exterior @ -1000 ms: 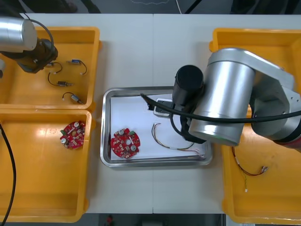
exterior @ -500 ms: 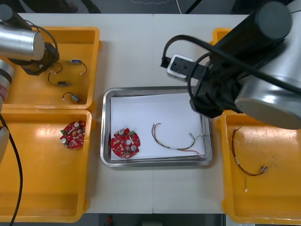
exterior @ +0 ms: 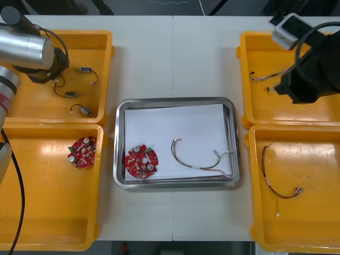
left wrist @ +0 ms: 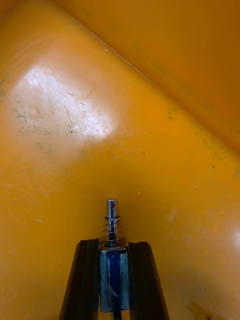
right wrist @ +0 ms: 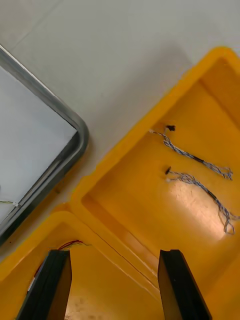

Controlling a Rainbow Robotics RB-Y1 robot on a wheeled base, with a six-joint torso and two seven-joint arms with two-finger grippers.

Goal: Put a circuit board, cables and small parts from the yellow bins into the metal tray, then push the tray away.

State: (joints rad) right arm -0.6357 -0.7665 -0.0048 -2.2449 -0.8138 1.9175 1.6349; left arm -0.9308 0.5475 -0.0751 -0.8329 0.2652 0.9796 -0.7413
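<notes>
My left gripper (left wrist: 112, 246) is shut on a small metal part (left wrist: 111, 220) with a blue body, a spring and a pin, low over the orange floor of the far left yellow bin (exterior: 21, 101). The left arm (exterior: 32, 53) hides it in the front view. My right gripper (right wrist: 115, 255) hangs open above the wall between the two right bins. Beyond its fingers lie two twisted blue and white cables (right wrist: 197, 159) in the far right bin (exterior: 255, 111). The metal tray (exterior: 121, 143) holds a round red circuit board (exterior: 142, 162) and a thin cable (exterior: 202, 159).
Small metal parts on black leads (exterior: 81, 110) lie in the far left bin. A second red circuit board (exterior: 81, 151) sits in the near left bin. A red and yellow cable (exterior: 279, 183) lies in the near right bin. The right arm (exterior: 313, 74) overhangs the far right bin.
The right arm has swung off the tray to the far right bin, uncovering the tray. The left arm stayed over its bin and its fingers have closed.
</notes>
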